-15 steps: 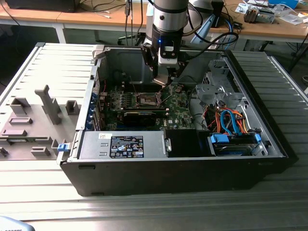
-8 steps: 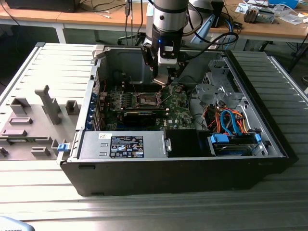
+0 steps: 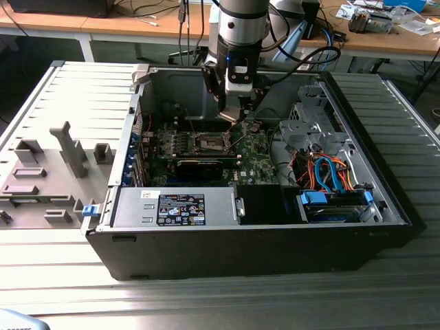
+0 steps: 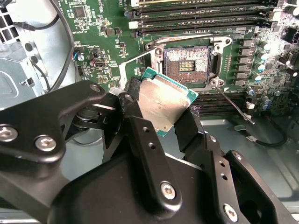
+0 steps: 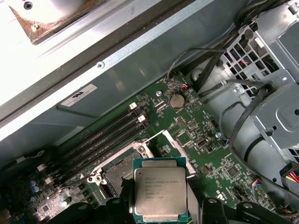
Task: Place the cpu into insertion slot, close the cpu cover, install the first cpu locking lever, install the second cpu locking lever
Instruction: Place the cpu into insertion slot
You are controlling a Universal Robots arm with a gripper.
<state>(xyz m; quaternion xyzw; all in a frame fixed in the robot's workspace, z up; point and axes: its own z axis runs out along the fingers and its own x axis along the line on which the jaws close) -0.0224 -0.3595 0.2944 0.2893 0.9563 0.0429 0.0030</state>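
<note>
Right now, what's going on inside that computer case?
The robot arm has reached down into the open computer case. Its end effector is shut on the processor chip, gripping it by two opposite edges with the metal face showing in both wrist views. The chip is held close to the socket on the green motherboard but is not seated. The socket is uncovered and empty, with its dark centre exposed.

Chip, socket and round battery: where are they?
chip [image 5: 160, 193]: first wrist view, middle of its grey face.
socket [image 4: 187, 65]: second wrist view, its dark centre.
round battery [image 5: 176, 101]: first wrist view, its middle.
</note>
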